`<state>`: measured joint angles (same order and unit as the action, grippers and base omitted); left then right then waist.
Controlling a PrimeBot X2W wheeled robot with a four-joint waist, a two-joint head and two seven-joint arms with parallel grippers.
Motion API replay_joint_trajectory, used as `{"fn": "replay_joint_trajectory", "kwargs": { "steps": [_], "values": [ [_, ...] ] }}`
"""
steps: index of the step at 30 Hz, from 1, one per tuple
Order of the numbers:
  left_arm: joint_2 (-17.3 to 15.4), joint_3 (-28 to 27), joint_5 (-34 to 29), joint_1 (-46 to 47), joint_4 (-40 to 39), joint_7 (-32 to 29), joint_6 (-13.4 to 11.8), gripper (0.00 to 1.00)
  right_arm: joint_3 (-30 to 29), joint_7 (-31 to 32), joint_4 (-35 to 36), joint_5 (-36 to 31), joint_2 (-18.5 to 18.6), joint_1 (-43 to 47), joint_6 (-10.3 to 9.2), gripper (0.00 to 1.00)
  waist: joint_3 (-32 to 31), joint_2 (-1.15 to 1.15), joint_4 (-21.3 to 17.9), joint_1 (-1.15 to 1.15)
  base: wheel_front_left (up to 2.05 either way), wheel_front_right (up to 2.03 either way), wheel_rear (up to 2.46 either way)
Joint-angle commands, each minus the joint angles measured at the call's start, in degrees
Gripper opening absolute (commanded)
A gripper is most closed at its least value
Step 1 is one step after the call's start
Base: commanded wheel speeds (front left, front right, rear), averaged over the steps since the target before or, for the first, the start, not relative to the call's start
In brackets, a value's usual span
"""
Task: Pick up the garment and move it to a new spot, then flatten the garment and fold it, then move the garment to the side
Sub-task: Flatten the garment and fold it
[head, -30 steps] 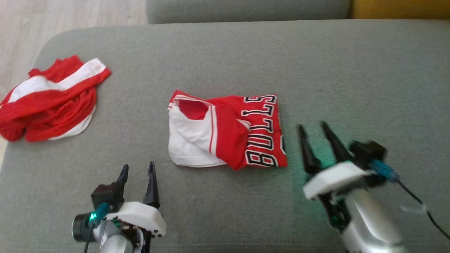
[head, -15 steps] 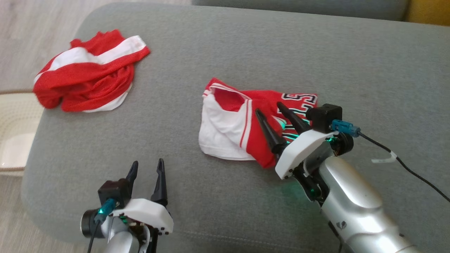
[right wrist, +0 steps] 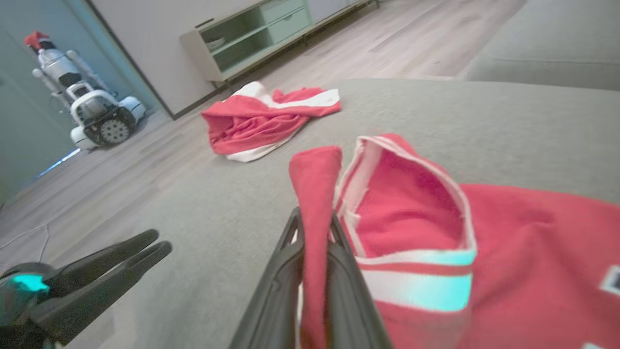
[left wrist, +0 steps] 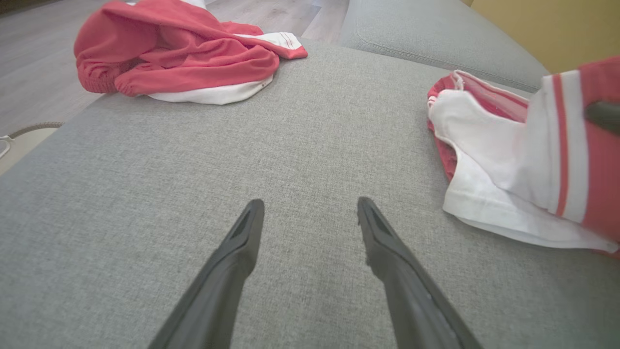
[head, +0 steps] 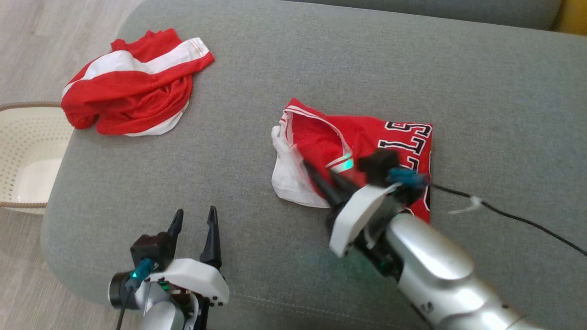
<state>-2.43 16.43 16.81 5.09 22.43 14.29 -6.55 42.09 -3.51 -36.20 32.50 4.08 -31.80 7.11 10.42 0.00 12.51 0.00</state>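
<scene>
1. Step in hand: flattening and folding the garment. The right fingers are closed tight on a raised red fold of the garment. The rest of it lies mostly flat, already folded, about midway across the sofa cushion.
2. The left fingers stand wide apart and hold nothing, above bare cushion near the front edge.
3. Next move, by judgement: draw the held fold over, lay it flat in place and let go. Check that the single pinch holds, as the fold may slip out.
4. Open room: bare cushion lies to the right of the garment and beyond it.
5. Edges: the cushion's left edge drops to the floor, where a basket stands. A second red garment lies near that corner. Keep the held cloth well apart from it.
</scene>
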Motion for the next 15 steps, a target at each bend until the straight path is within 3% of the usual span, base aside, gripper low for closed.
{"fn": "replay_joint_trajectory", "kwargs": {
  "steps": [1, 3, 4, 5, 6, 11, 15],
  "values": [
    [-0.44, -1.11, 0.65, 2.29, -1.82, 0.71, 0.11, 1.0, 2.99, 0.5, 2.44, 1.05, -1.04, -1.55, 0.37, 0.0, -0.08, 0.0, 0.29, 0.0, 0.0, 0.0, 0.0],
    [-0.44, -0.41, 0.77, 2.46, -1.64, 0.71, 0.35, 1.0, 6.0, 0.81, 2.86, 1.83, -1.05, -1.78, 0.37, 0.0, -0.14, 0.0, 0.78, 0.0, 0.0, 0.0, 0.0],
    [-0.44, 0.1, 0.64, 2.62, -1.38, 0.71, 0.58, 1.0, 7.42, 0.85, 2.9, 2.19, -1.05, -1.93, 0.37, 0.08, -0.13, 0.0, 1.05, 0.0, 0.0, 0.0, 0.0],
    [-0.44, 0.62, 0.48, 2.8, -1.05, 0.71, 0.77, 1.0, 8.81, 0.86, 2.95, 2.84, -1.06, -2.02, 0.37, 0.67, -0.13, 0.0, 1.34, 0.0, 0.0, 0.0, 0.0],
    [-0.44, 0.99, 0.43, 3.0, -0.77, 0.71, 0.83, 1.0, 10.31, 1.05, 2.92, 3.59, -1.07, -2.12, 0.37, 1.0, -0.11, 0.0, 1.55, 0.0, 0.0, 0.0, 0.0],
    [-0.44, 2.39, 0.6, 3.72, -0.19, 0.71, 0.69, 1.0, 14.33, -2.6, 3.76, 7.42, -1.12, -3.19, 0.37, 1.0, -0.22, 0.0, 1.83, 0.0, 0.0, 0.0, 0.0],
    [-0.44, 2.52, 0.5, 3.89, -0.41, 0.71, 0.36, 1.0, 11.95, -7.99, 1.06, 6.65, -0.92, -4.06, 0.37, 1.0, -0.66, 0.0, 0.67, 0.0, 0.0, 0.0, 0.0]
  ]
}}
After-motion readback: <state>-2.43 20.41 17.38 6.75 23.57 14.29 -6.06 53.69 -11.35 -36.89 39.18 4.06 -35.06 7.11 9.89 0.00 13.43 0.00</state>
